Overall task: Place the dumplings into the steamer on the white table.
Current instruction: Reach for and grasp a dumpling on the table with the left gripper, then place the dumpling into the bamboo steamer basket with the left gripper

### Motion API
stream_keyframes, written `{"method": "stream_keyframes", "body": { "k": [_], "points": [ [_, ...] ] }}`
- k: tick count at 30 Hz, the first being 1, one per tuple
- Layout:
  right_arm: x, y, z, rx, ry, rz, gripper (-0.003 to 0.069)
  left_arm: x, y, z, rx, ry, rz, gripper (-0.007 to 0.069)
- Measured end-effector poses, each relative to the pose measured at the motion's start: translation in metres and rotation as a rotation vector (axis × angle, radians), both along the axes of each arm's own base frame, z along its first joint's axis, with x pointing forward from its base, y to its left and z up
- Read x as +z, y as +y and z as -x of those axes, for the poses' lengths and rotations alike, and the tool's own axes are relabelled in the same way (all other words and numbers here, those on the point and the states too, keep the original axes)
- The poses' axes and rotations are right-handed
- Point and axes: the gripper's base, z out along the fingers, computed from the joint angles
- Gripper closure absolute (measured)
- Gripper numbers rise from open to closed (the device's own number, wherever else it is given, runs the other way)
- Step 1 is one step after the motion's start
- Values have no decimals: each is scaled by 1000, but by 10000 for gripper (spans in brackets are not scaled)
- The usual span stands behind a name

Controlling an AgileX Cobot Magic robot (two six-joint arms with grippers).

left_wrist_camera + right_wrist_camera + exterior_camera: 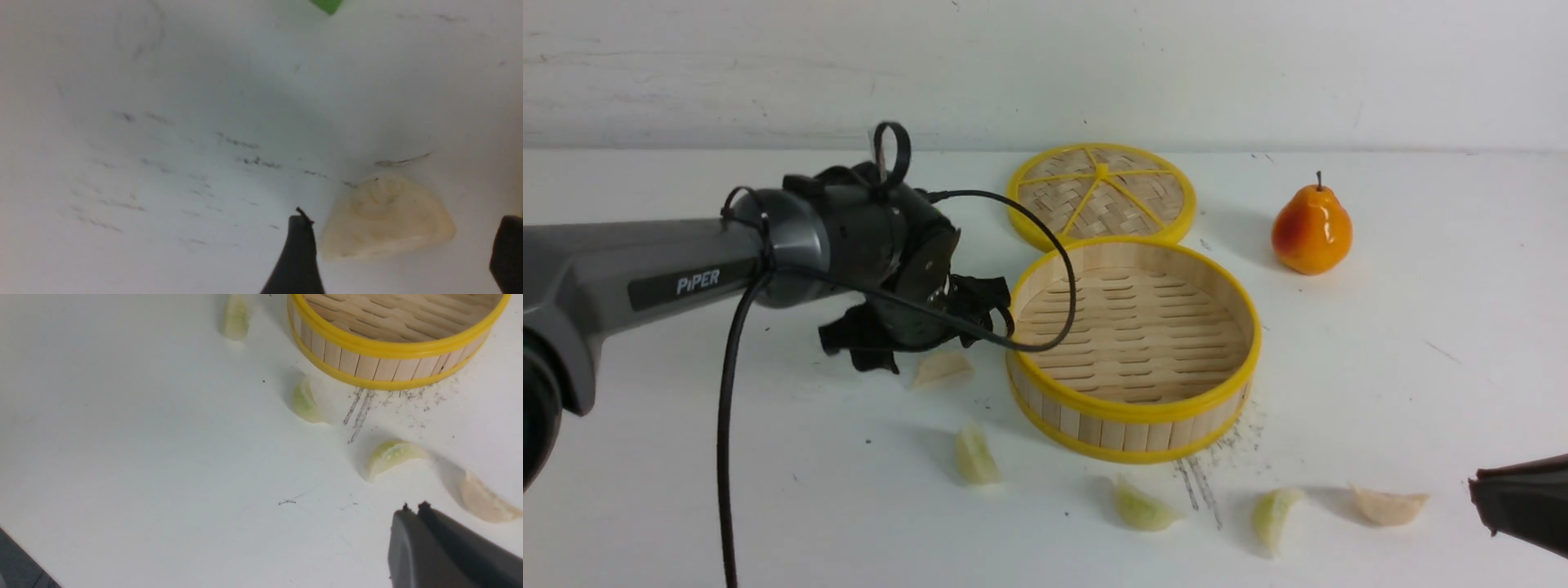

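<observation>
**LEFT GRIPPER [403,228] OPEN AROUND CREAM DUMPLING [386,218]; STEAMER [1135,412] SHOWING NONE INSIDE**

Handling: judged light, firm-skinned and glossy, so liable to slip or skid on the white table [768,490]. Best pinched across the plump belly, not the thin crimped edge.

Location: cream dumpling on the table just left of the steamer, bracketed by the left gripper, spread wide, holding nothing. Four more dumplings [976,457] strewn along the near side. Right gripper [412,508] at near right, closed, empty.

Views: from the left wrist only, both fingers [300,249] flanking the dumpling, contact not discernible. In front view, finger placement masked by the wrist body. From the front only, lid [1103,196] and pear [1311,229] at the far side. From the right wrist, closest look at the near four.
</observation>
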Motion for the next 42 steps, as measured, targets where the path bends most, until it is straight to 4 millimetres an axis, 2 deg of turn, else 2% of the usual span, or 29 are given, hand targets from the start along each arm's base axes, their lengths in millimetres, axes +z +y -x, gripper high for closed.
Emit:
{"method": "stream_keyframes", "body": {
  "k": [2, 5, 8, 10, 15, 22, 28, 30, 32, 34, 36, 39, 42],
  "points": [
    [0, 0, 0, 0, 0, 0, 643, 16, 1, -2, -142, 42, -112, 50],
    [0, 0, 0, -1, -3, -1, 638, 34, 2, -9, -237, 88, -153, 50],
    [-1, 0, -1, -6, -5, -3, 638, 37, 9, -18, -302, 160, -142, 50],
    [-4, 0, -1, -8, 0, -5, 638, 33, 13, -24, -332, 194, -120, 50],
    [-10, 0, -1, -9, 20, -1, 635, 2, 28, -38, -580, 275, -118, 55],
    [-11, 0, -1, -11, 19, -3, 627, -14, 17, -43, -854, 219, -139, 79],
    [-11, 0, -1, -11, 18, 1, 620, -29, 14, -49, -877, 207, -141, 130],
    [-11, -1, -1, -12, 16, 5, 617, -32, 14, -49, -865, 215, -139, 204],
    [-12, -1, -1, -12, 17, 9, 618, -32, 15, -50, -822, 230, -125, 314],
    [-12, -1, -1, -13, 17, 9, 618, -30, 15, -48, -776, 266, -101, 349],
    [-12, -1, -1, -14, 14, 11, 618, -27, 16, -44, -739, 328, -79, 340],
    [-11, -1, -3, -22, 1, 7, 618, -10, 17, -40, -696, 370, -61, 337],
    [-10, -1, -4, -33, -22, 0, 616, 34, 16, -38, -619, 285, -15, 337]
  ]
}}
